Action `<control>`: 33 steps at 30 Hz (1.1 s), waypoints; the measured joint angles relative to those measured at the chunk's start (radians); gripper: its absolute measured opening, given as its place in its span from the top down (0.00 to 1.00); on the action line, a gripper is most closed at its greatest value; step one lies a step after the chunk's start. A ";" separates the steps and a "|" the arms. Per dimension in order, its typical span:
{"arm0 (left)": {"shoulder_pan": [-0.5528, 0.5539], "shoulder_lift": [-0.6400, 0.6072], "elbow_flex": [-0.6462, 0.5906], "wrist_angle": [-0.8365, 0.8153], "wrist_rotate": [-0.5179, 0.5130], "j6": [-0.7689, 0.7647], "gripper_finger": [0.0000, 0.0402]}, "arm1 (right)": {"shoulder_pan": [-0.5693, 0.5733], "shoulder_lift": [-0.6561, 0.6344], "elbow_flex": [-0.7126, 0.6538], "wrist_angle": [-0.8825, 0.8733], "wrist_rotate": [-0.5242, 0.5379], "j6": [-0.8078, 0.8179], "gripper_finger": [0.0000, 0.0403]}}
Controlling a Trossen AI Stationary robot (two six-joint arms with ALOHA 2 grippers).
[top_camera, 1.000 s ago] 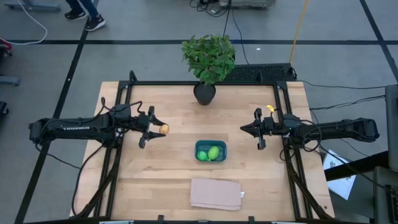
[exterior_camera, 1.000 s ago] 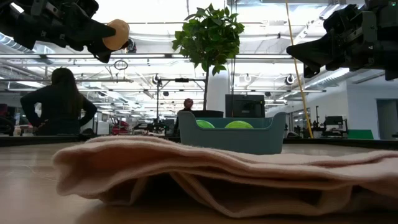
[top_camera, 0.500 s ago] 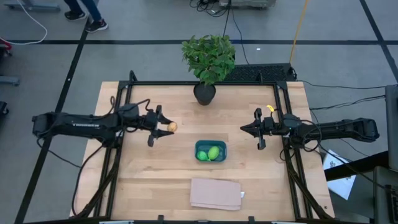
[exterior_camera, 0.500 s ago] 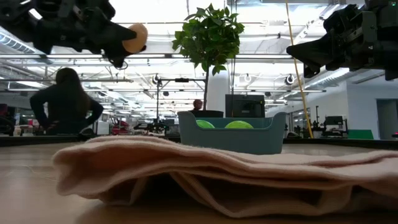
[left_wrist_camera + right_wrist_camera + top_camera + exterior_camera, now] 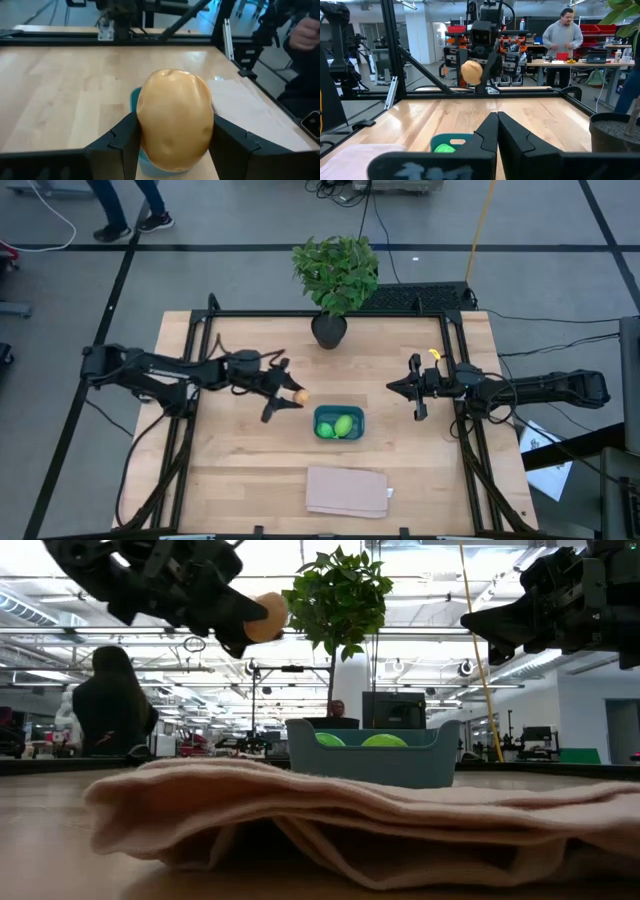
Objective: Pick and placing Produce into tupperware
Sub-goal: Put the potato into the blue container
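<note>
**Holding the orange-tan piece just short of the tub**

Holding the orange-tan piece (image 5: 300,395) in my left gripper (image 5: 291,398), fingers clamped on either side of it, up in the air and just off the upper-left corner of the teal tupperware (image 5: 339,423). From my left wrist cam the piece (image 5: 175,119) fills most of the view, with a sliver of teal rim poking out under it. In the low view it (image 5: 264,617) hangs well above the table, higher than the tub's rim.

Tub contents: two bright green pieces (image 5: 339,427), side by side and touching as far as I can tell, taking up most of the floor. In the low view their tops (image 5: 363,740) just peek over the wall (image 5: 375,762).

Room to move: bare wood all around the tub. The folded tan cloth (image 5: 346,491) lies nearer the front edge, apart from it. The potted plant (image 5: 335,278) stands at the back edge, well clear. A black frame rail (image 5: 330,313) runs along the back and sides of the table (image 5: 240,470).

My right gripper (image 5: 417,388) hovers off to the right side, fingers pressed together, holding nothing.

There's white lettering on my left arm but it's too small to read.
</note>
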State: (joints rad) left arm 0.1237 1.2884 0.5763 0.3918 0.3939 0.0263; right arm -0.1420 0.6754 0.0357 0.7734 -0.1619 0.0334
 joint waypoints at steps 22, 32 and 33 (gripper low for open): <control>-0.035 0.302 0.425 -0.565 0.036 0.436 0.53 | 0.000 0.000 0.000 0.000 0.000 0.000 1.00; -0.035 0.496 0.582 -0.618 0.043 0.606 0.53 | 0.000 0.000 0.000 -0.004 0.000 0.000 1.00; -0.038 0.516 0.594 -0.622 0.040 0.623 0.53 | 0.000 0.000 0.000 -0.005 0.000 0.000 1.00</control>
State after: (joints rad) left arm 0.0859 1.8045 1.1706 -0.2303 0.4340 0.6492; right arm -0.1421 0.6758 0.0357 0.7686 -0.1619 0.0334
